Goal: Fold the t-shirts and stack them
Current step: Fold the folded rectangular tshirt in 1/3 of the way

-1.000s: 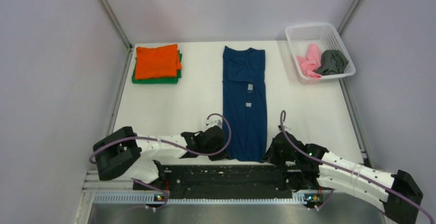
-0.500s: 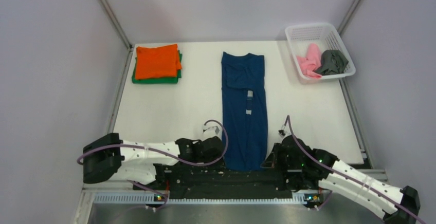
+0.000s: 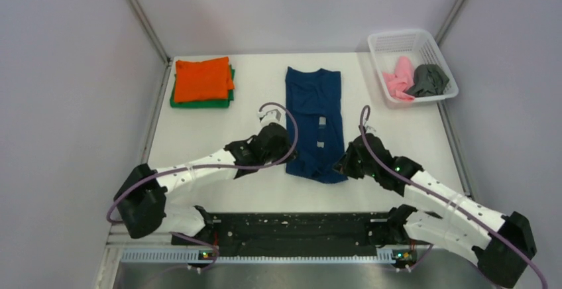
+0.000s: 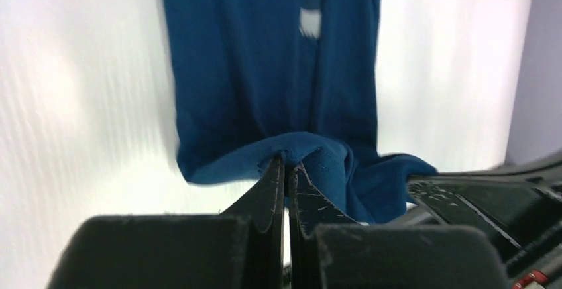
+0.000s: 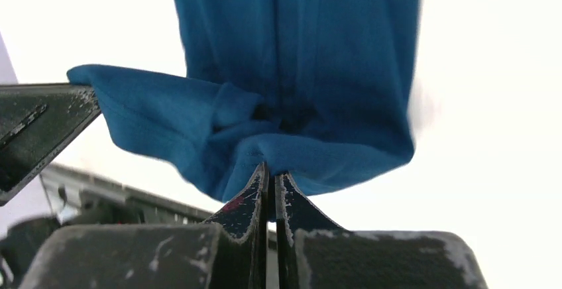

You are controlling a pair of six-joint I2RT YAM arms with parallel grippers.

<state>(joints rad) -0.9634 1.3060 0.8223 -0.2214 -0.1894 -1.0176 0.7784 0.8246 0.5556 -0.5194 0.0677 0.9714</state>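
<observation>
A navy blue t-shirt (image 3: 315, 113) lies lengthwise on the middle of the table, folded into a narrow strip. My left gripper (image 3: 286, 151) is shut on its near left hem corner (image 4: 291, 148) and holds it lifted. My right gripper (image 3: 341, 165) is shut on the near right hem corner (image 5: 278, 150), also lifted. The near hem hangs bunched between them above the table. An orange t-shirt (image 3: 202, 78) lies folded on a green one (image 3: 199, 102) at the back left. A pink t-shirt (image 3: 397, 80) and a dark grey one (image 3: 427, 80) lie crumpled in the basket.
A white mesh basket (image 3: 397, 40) stands at the back right corner. Grey walls and metal rails (image 3: 156, 113) bound the white table (image 3: 219, 136). A black base rail (image 3: 298, 226) runs along the near edge.
Both grippers have moved away from the near edge toward the far side, carrying the navy shirt's near hem up and over. The strip on the table now looks shorter.
</observation>
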